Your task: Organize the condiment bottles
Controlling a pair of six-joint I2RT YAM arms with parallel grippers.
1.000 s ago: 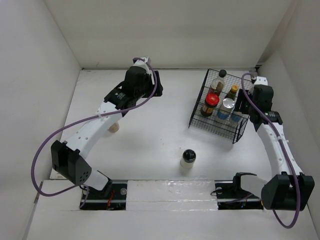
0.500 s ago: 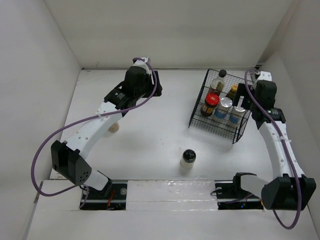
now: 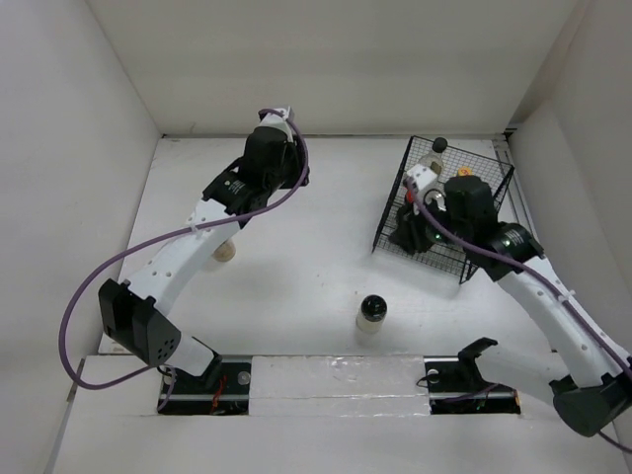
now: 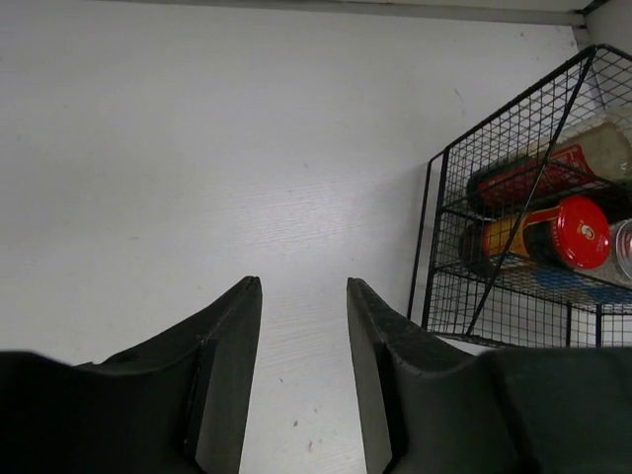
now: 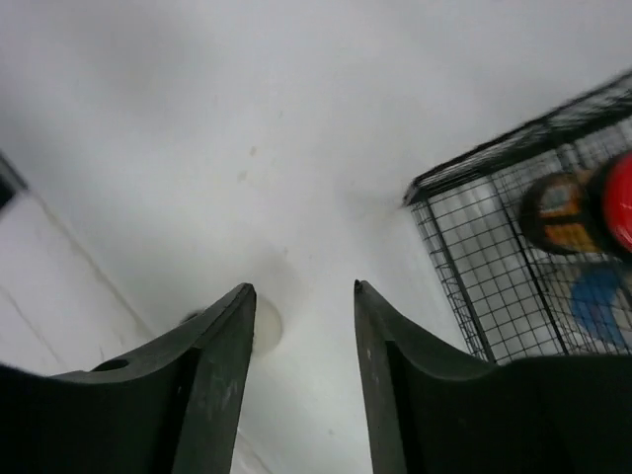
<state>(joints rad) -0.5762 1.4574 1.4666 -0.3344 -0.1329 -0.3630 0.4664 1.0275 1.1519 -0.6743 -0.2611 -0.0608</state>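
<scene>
A black wire rack [image 3: 481, 259] at the right holds several condiment bottles: a black-capped bottle [image 3: 437, 146], a yellow-capped bottle [image 3: 462, 174], and a red-lidded jar [image 4: 578, 230] beside a dark sauce bottle [image 4: 528, 178]. A black-capped pale jar [image 3: 371, 314] stands alone on the table near the front. Another pale jar [image 3: 225, 253] sits half hidden under the left arm. My left gripper [image 4: 304, 286] hovers over bare table left of the rack, open and empty. My right gripper [image 3: 405, 235] hangs over the rack's near-left corner, open and empty, with a pale jar [image 5: 267, 321] beyond its fingers.
White walls close in the table [image 3: 296, 267] at the left, back and right. The rack stands tilted toward the right wall. The right arm [image 3: 538, 286] now crosses over the rack's front edge. Both arm bases sit along the near edge.
The right arm swung from the rack's right side across to its near-left corner. Both grippers' jaws narrowed. The left arm barely shifted.
</scene>
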